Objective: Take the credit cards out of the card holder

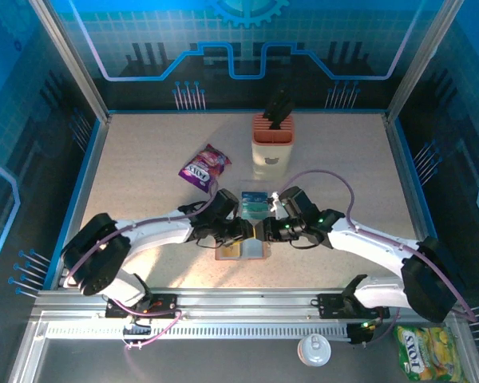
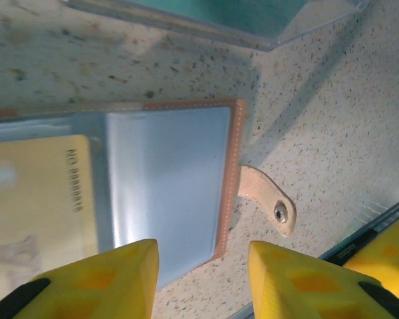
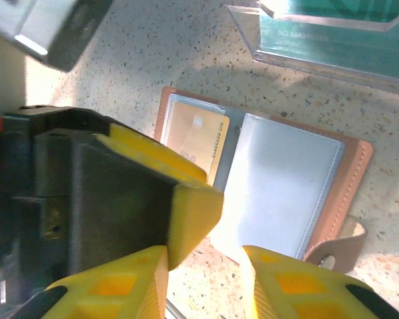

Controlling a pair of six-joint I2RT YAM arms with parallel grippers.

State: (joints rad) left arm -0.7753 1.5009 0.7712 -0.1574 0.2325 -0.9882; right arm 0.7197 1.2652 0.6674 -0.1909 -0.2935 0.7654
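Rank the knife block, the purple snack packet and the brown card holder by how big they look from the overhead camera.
1. knife block, largest.
2. purple snack packet.
3. card holder, smallest as seen, but it is partly covered, so it may really match the packet.

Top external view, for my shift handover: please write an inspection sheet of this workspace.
Surface: speckled beige table.
Job's things: card holder lies open, yellow card in one pocket; teal cards in a clear sleeve beyond it.
Clutter: purple snack packet, knife block.
Grippers: left gripper and right gripper both open, tip to tip over the holder.
Cables: purple cable arcs along the right arm.
Surroundings: blue wall panels; can and yellow packet below the table's near rail.
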